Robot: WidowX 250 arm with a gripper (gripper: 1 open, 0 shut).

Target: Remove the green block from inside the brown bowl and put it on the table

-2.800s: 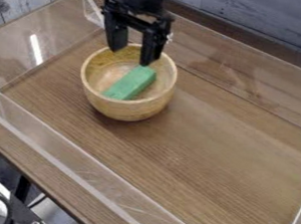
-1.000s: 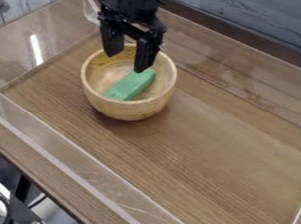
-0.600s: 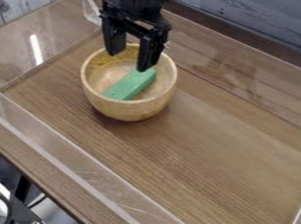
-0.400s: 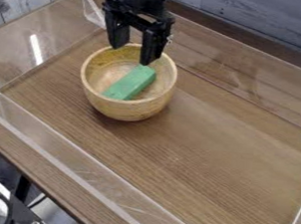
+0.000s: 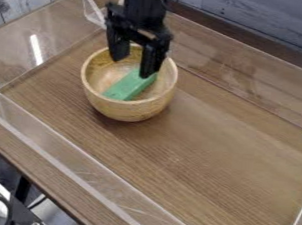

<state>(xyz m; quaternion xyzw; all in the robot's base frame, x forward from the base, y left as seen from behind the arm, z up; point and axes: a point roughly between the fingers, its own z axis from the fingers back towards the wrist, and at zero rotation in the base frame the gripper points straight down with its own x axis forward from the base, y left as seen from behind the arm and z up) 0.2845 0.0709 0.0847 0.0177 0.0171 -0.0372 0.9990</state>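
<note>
Place: robot lab or workshop, exact kind not settled
Arm: a black robot arm (image 5: 140,13) is seen over the desk (image 5: 204,150)
Edges: clear panels (image 5: 69,157) are fitted along the wood-grain top
Corner: dark cables (image 5: 4,206) are seen

Camera position: high above the table (image 5: 218,151), on the side of the bowl (image 5: 124,110) that is opposite to the fingers (image 5: 147,66).
Facing: it looks obliquely down, toward the fingers and the wall (image 5: 251,12) behind them.
Nearness: moderate; the whole bowl below the fingers fits inside, but the table is cut by the frame.
Fingers in frame: upper part, left of the middle.
Shared part: none, there is only one view.
</note>
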